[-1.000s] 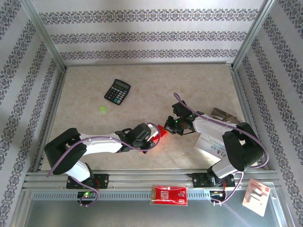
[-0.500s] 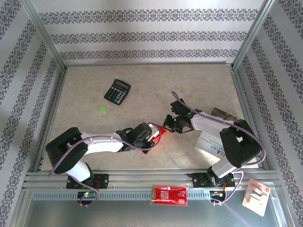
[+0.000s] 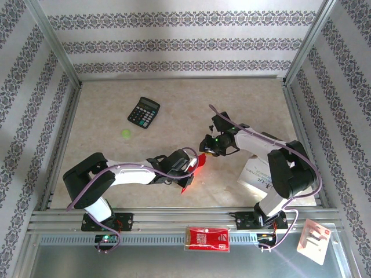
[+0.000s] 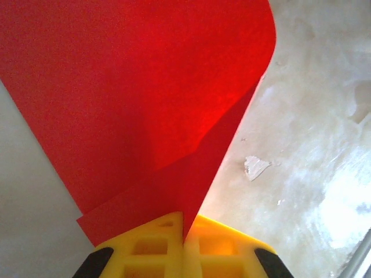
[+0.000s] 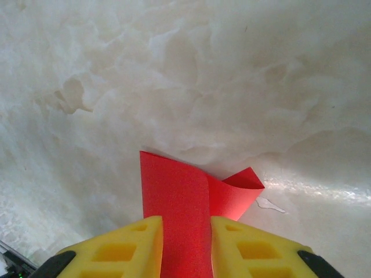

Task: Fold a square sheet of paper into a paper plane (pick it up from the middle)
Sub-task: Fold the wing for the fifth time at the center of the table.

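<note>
Scanning L to R on the top cam: a black calculator (image 3: 143,112) is seen far-left on the marbled table (image 3: 174,95). A small green dot (image 3: 126,133) sits near it on the near side, not touching. Both are well apart from the arms.

The left gripper (image 3: 190,167) is at centre-front of the table, clamped on the red paper sheet (image 3: 186,184). The sheet is bent, with its lower corner pointed toward the near edge. Whether that corner touches the table can't be told.

Left wrist cam: the left gripper (image 4: 184,223) is fully closed, its yellow fingers (image 4: 145,249) pressed together with no gap. The sheet's (image 4: 145,87) edge is pinched in the seam. Two layers are seen, one curled over the other, with a rounded bend at top right.

The right gripper (image 3: 207,146) is just right of the left one, tips near each other, with the sheet's upper end between them.

Right wrist cam: the right gripper (image 5: 185,231) has its yellow fingers (image 5: 124,246) set narrowly apart. A strip of the sheet (image 5: 174,185) lies in the gap, not squeezed, and a folded-over corner sticks out to the right. Pad contact w/ the paper can't be told.

A red-and-white packet (image 3: 207,238) lies on the front rail. A printed booklet (image 3: 255,176) lies under the right arm's elbow. A white card w/ red mark (image 3: 313,240) is at the near-right corner.
</note>
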Controlling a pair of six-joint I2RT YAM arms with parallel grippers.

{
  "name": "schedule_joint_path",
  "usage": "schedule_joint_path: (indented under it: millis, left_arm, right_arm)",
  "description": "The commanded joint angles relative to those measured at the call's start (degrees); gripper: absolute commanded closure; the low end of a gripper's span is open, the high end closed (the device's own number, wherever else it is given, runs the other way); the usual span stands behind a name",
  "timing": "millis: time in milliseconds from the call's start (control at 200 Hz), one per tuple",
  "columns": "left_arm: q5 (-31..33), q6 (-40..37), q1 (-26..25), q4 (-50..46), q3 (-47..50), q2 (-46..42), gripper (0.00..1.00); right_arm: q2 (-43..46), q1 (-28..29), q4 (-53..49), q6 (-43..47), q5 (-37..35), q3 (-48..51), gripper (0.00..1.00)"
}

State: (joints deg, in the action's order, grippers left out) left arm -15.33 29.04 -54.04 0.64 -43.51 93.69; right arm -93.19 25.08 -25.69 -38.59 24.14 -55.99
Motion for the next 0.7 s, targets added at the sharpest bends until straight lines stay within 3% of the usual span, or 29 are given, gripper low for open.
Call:
schedule_joint_path:
  millis: [0, 250, 694]
  left_arm:
    - [-2.8, 3.8, 0.3, 1.7, -0.7, 0.3, 1.00]
    - [-8.1, 7.6, 3.1, 7.4, 1.5, -0.6, 1.00]
    - [-16.8, 13.3, 7.5, 19.3, 6.8, 1.1, 1.00]
  right_arm:
    - [3.1, -1.0, -5.6, 5.0, 0.2, -2.2, 0.71]
    - [7.3, -1.6, -9.8, 8.1, -1.4, -2.7, 0.66]
    - [8.8, 0.6, -7.2, 7.2, -0.1, 1.5, 0.67]
